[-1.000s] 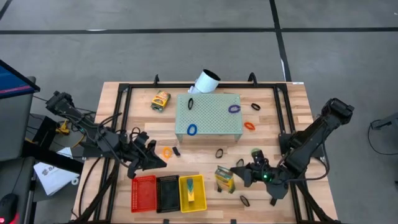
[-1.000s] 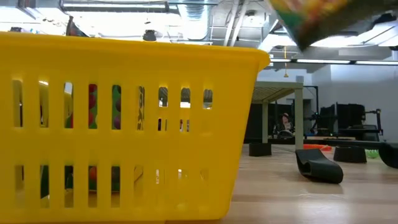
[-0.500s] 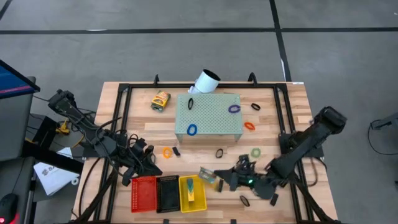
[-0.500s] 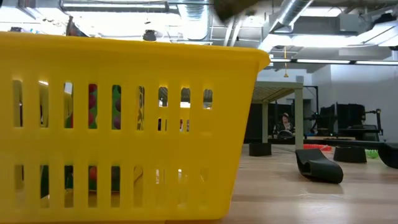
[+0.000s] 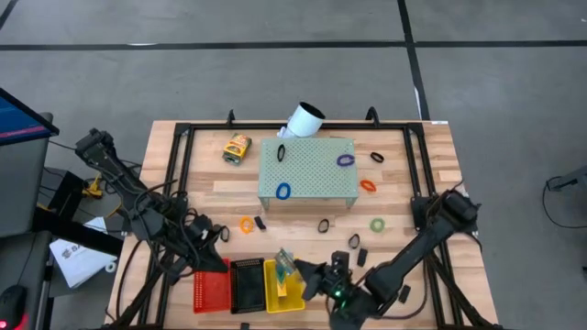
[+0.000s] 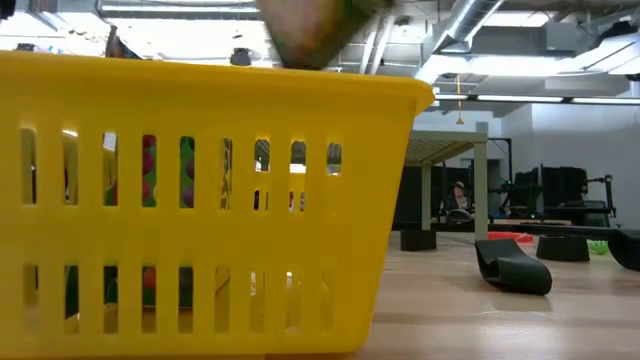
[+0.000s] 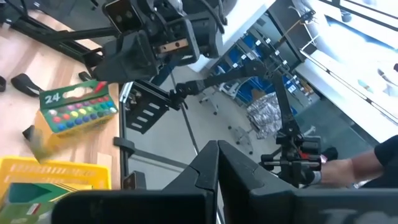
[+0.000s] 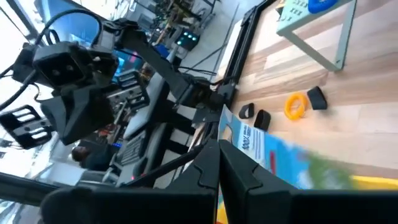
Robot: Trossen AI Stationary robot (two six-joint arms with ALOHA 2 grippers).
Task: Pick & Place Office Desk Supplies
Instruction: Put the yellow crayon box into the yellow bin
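Observation:
A yellow-orange crayon box (image 5: 286, 266) with "24" printed on it (image 7: 78, 112) hangs over the yellow basket (image 5: 295, 300), and my right gripper (image 5: 303, 273) is shut on it. It blurs across the top of the low view (image 6: 310, 30). My left gripper (image 5: 209, 252) is shut and holds nothing, above the table's near left by the red basket (image 5: 212, 284). A second crayon box (image 5: 238, 147) lies at the far left. Coloured loops (image 5: 246, 224) and black clips (image 5: 354, 241) lie scattered on the wood. My right gripper pinches the crayon box between its two fingers at the box's end nearest the arm (image 7: 115, 90). The fingers reach in about level from the table's right side. The box is clear of the table, tilted, above the yellow basket's rim (image 7: 56, 169).
A pale green perforated block (image 5: 307, 171) stands mid-table with a blue loop (image 5: 282, 192) on it, and a white tube (image 5: 303, 119) sits behind. A black basket (image 5: 246, 286) stands between the red and yellow ones. A black frame (image 5: 179, 183) borders the table. People and other robot arms show beyond.
My right gripper has swept toward the table's left edge along the near side, carrying the crayon box from right of the baskets to above the yellow basket. The box stayed clear of the table and turned as it went. My left gripper has swung slightly toward the near edge.

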